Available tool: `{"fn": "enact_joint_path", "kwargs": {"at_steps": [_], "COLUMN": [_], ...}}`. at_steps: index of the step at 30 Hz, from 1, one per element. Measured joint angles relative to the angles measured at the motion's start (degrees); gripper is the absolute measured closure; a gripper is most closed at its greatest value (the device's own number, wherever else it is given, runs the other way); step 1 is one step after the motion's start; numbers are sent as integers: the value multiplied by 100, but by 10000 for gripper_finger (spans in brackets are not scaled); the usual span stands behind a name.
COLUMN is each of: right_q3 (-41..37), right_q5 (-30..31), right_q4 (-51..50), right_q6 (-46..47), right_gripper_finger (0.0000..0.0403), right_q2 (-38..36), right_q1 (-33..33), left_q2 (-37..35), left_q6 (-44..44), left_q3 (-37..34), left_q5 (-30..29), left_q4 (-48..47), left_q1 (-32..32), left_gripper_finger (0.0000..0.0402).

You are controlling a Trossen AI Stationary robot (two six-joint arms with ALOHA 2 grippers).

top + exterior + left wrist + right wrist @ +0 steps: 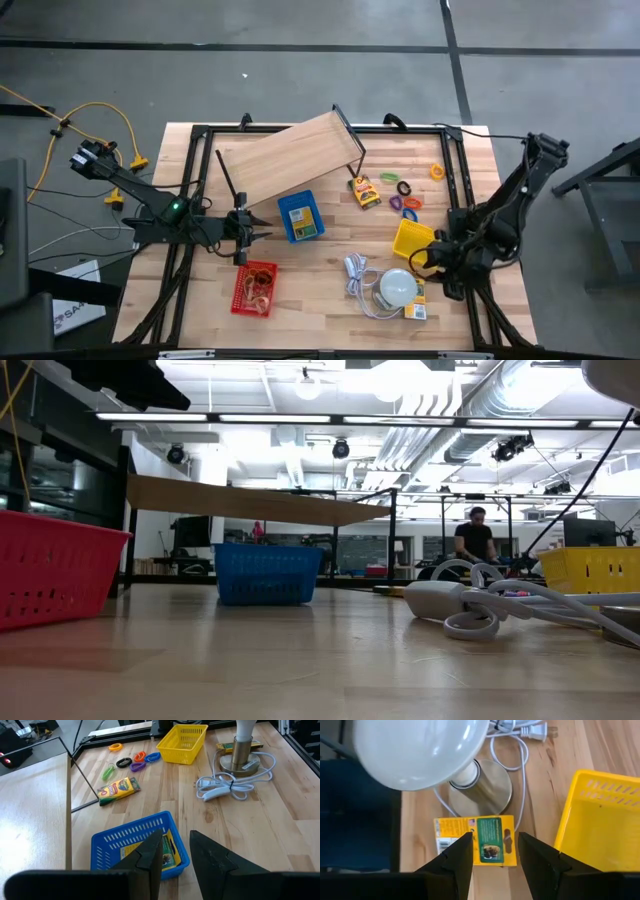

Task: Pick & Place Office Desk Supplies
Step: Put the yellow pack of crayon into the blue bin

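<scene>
My left gripper [175,837] is open and hovers beside the blue basket [125,840], which holds a yellow-green printed packet [131,851]. My right gripper [495,840] is open, its fingers standing over a yellow-green packet [454,829] that lies flat on the table by the lamp's base. Another printed packet [117,790] and several coloured clip-like rings [135,760] lie loose on the wood. The red basket [255,288] holds tan rubber bands. In the high view the left gripper [262,232] is left of the blue basket [300,215], and the right gripper [427,262] is below the yellow basket [412,240].
A white dome lamp [397,288] with its white cord [225,787] stands close to my right gripper. A raised wooden board [290,155] on a black frame covers the far left of the table. A person [475,540] stands in the room behind.
</scene>
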Motion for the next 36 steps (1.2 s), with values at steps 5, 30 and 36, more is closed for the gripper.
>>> {"fn": "enact_joint_path", "kwargs": {"at_steps": [5, 30, 36], "right_q3": [0, 0, 0], "right_q5": [94, 316, 431], "right_q4": [172, 306, 313], "right_q6": [-18, -522, -817], "right_gripper_finger": [258, 258, 258], "right_q2": [424, 1395, 1555], "right_q1": [0, 7, 132], "left_q2": [0, 0, 0], "left_q6": [-2, -2, 0], "left_q3": [0, 0, 0], "left_q5": [0, 1, 1], "left_q4": [-2, 0, -1], "left_q1": [0, -1, 0], "left_gripper_finger": [309, 309, 309]}}
